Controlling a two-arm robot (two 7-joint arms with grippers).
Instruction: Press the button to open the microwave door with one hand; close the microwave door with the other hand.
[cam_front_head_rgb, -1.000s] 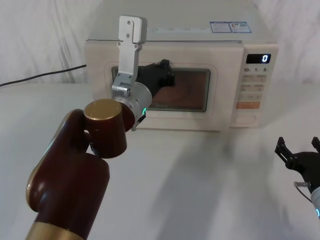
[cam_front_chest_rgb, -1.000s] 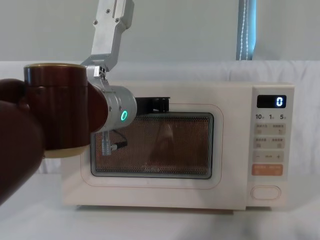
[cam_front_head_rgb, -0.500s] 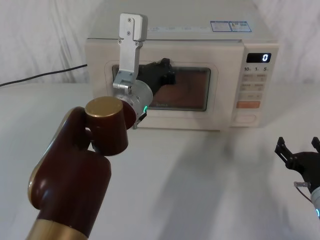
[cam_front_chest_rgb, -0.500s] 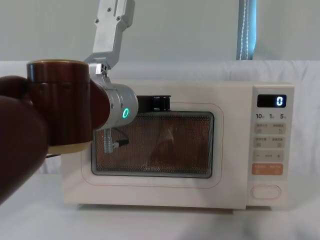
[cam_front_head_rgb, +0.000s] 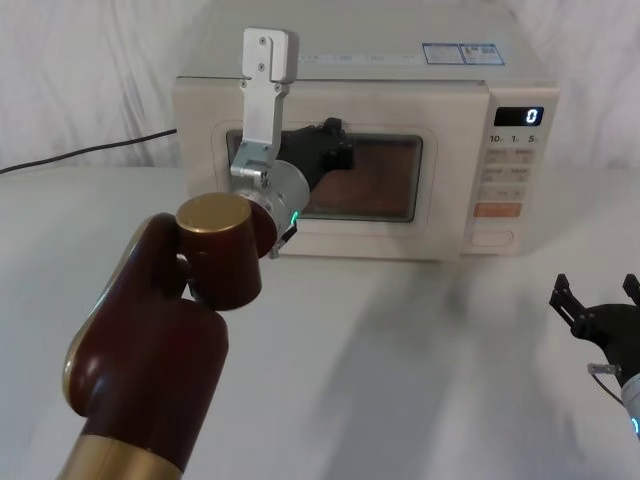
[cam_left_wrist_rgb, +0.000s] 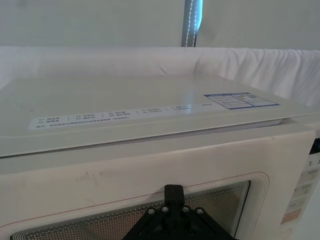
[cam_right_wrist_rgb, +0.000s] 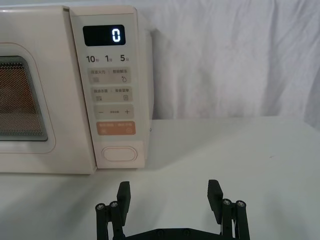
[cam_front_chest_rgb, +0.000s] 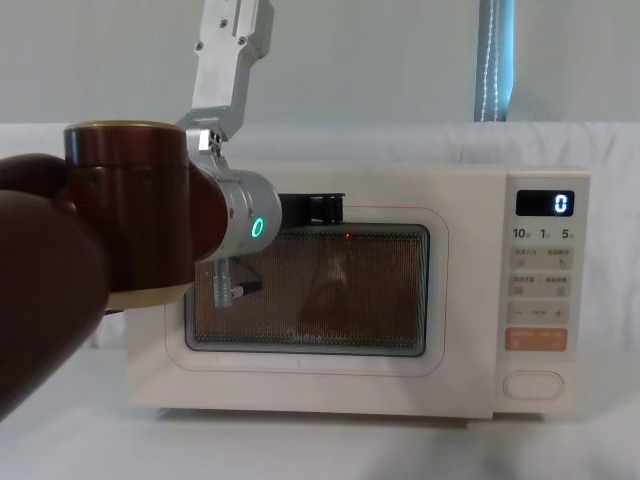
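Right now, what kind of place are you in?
Probably a robot test setup, not a home kitchen: a lone microwave on a white-draped table, with white cloth hung behind.

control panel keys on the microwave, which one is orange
The wide rectangular key just above the cream pill-shaped button; the small keys higher up are all pale cream.

The left gripper (cam_left_wrist_rgb: 172, 212) is sitting right up against the microwave door (cam_left_wrist_rgb: 125, 180), just over the top edge of its dotted glass window (cam_left_wrist_rgb: 75, 227), with the microwave's flat top (cam_left_wrist_rgb: 125, 105) stretching away beyond it.
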